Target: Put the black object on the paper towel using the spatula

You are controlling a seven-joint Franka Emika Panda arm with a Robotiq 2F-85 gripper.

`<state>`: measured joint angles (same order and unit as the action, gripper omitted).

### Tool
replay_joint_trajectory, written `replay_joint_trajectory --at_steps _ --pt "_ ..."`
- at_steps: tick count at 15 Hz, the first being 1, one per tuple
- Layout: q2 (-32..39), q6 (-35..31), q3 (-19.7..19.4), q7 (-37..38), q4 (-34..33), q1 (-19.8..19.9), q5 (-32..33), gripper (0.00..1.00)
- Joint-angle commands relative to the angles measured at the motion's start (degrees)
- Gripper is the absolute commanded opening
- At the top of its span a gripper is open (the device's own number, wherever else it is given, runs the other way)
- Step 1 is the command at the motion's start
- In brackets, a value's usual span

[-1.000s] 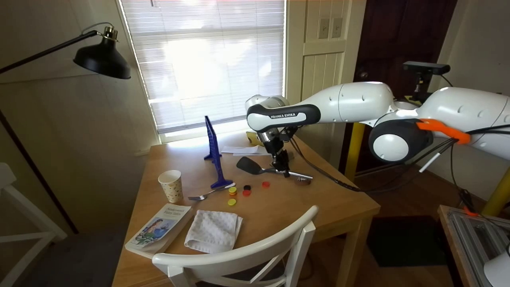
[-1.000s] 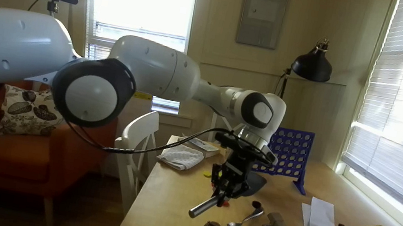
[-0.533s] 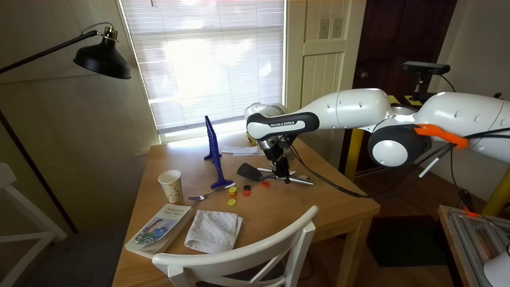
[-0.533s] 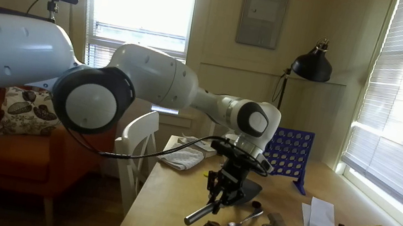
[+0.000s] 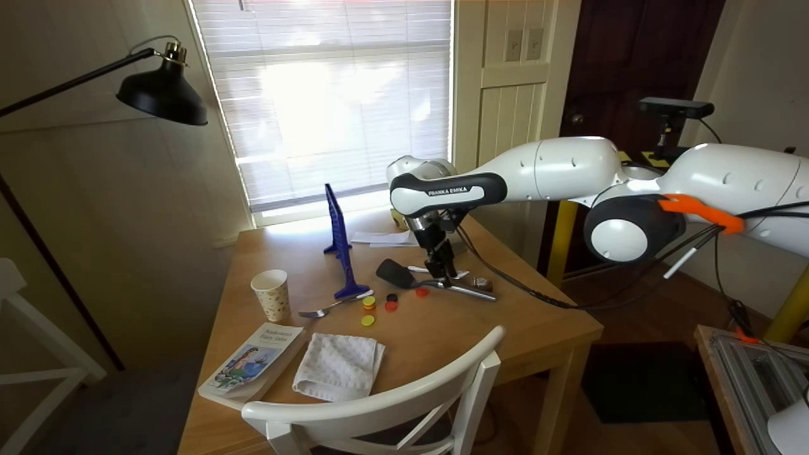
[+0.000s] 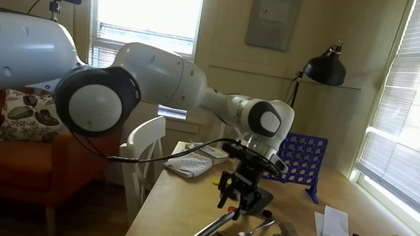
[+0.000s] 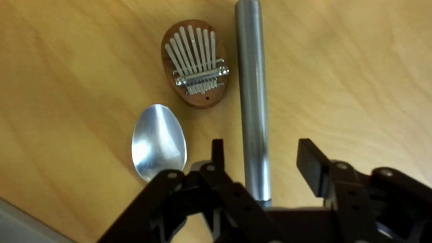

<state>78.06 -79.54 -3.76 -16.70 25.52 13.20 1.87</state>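
The gripper (image 7: 261,145) has its 2 fingers (image 7: 217,152) spread wide. The handle of the spatula (image 7: 253,94) runs between them, and the table (image 5: 524,325) shows on both sides of it. The spatula lies on the table, its handle just beside the kalimba (image 7: 195,64) and near the spoon (image 7: 158,141). The small black object (image 6: 267,213) sits by the tip of the spoon's handle, near the spatula's blade (image 6: 263,201). A black disc (image 5: 392,297) lies just beside a red disc (image 5: 391,306). The white towel (image 5: 341,366) lies folded near the table's edge, beside the book (image 5: 249,366) and well apart from the spatula.
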Motion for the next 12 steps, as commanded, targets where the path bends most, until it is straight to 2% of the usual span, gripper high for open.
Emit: replay_joint_trajectory --at_steps 1,3,7,8,12 --pt "-4.71 4.32 0.09 6.69 0.78 -0.26 -0.38 0.91" --pt "-7.17 8.87 0.32 13.79 1.16 -0.16 -1.52 0.99" --pt "-10.88 9.92 1.28 25.97 0.06 0.93 -4.83 1.00" --pt "-9.83 8.83 0.50 20.93 0.61 0.15 -2.69 1.00" --pt "-11.35 8.87 0.56 24.56 0.69 0.42 -3.54 1.00"
